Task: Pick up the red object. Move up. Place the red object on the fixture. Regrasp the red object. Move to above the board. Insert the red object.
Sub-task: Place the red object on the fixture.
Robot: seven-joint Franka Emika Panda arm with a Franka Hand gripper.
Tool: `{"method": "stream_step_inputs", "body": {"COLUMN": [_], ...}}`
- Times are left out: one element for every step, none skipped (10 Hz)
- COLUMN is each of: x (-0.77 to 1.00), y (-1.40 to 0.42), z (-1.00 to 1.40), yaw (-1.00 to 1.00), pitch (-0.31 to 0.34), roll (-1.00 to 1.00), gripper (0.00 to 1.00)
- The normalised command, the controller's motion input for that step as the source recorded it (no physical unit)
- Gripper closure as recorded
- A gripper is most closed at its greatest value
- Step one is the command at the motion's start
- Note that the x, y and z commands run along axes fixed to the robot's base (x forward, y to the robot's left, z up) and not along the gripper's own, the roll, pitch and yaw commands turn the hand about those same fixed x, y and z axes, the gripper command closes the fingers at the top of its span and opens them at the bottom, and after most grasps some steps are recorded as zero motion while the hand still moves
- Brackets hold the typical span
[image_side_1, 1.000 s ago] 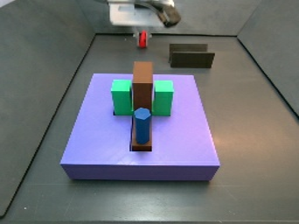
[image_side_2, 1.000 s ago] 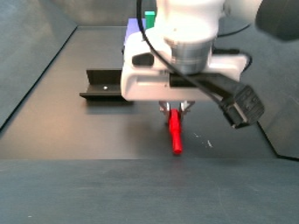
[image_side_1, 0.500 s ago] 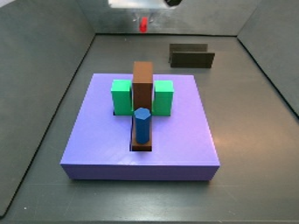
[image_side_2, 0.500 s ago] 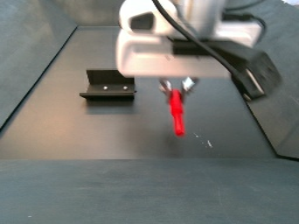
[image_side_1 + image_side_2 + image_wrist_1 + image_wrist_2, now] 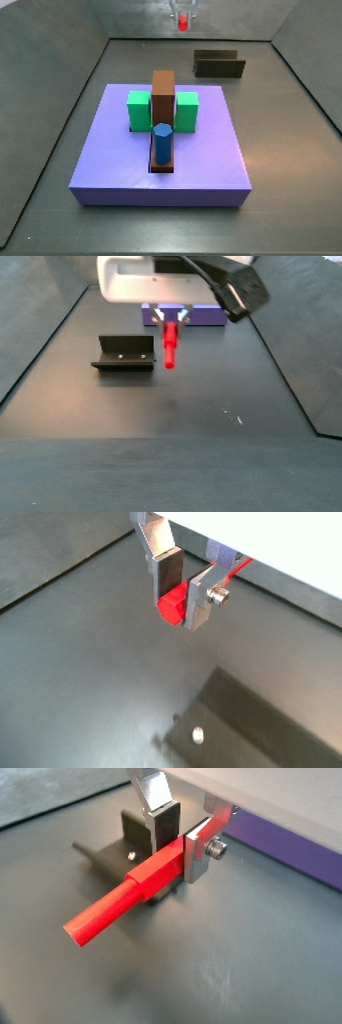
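— Where is the gripper [image 5: 170, 318] in this moment?

— High above the dark floor [image 5: 160, 456], its body cut off by the upper edge in both side views. Its silver fingers [image 5: 195, 846] are pinched on one end of the red peg [image 5: 171, 344], which sticks out sideways from them, clear of the floor.

— And in the wrist views?

— The peg [image 5: 127, 897] juts out from between the dark pads, clamped near one end; the shot from along its length shows only the red end [image 5: 174, 604] between the plates.

— What else is in the scene?

— The dark fixture [image 5: 122, 353] stands on the floor just beside the held peg, apart from it. The purple board [image 5: 162, 150] lies well apart, carrying two green blocks [image 5: 139, 108], a tall brown bar [image 5: 163, 95] and a blue peg [image 5: 162, 143] standing upright in front of the bar.
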Motion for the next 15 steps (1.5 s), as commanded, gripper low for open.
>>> {"method": "stream_step_inputs", "body": {"x": [0.79,0.66,0.7,0.62,0.52,0.49,0.45,0.27,0.06,0.03,0.1,0.07,0.1,0.19,0.2], "y": [-0.46,-0.25,-0.07,0.0,0.0,0.0,-0.01,-0.16,-0.2,-0.2,-0.2,-0.19,-0.22,-0.13,-0.01], "z": [0.04,0.0,0.13,0.34,0.28,0.2,0.09,0.0,-0.13,-0.13,-0.11,-0.07,-0.13,-0.27,-0.27], "yaw": [0.0,-0.02,-0.19,-0.26,-0.27,-0.26,-0.15,0.0,0.28,0.43,0.51,0.51,0.5,0.32,0.18], "pitch": [0.0,-0.149,-0.126,-0.197,-0.154,-0.074,-0.054,-0.083,-0.029,-0.054,0.0,0.0,0.0,-0.086,-0.177], "roll": [-0.23,-0.49,-0.71,-0.93,-1.0,-1.0,-1.0,-0.95,-0.85,-0.88,-0.86,-0.88,-0.84,-0.7,-0.31], "gripper": [1.0,1.0,1.0,1.0,1.0,1.0,1.0,1.0,1.0,1.0,1.0,1.0,1.0,1.0,1.0]}}
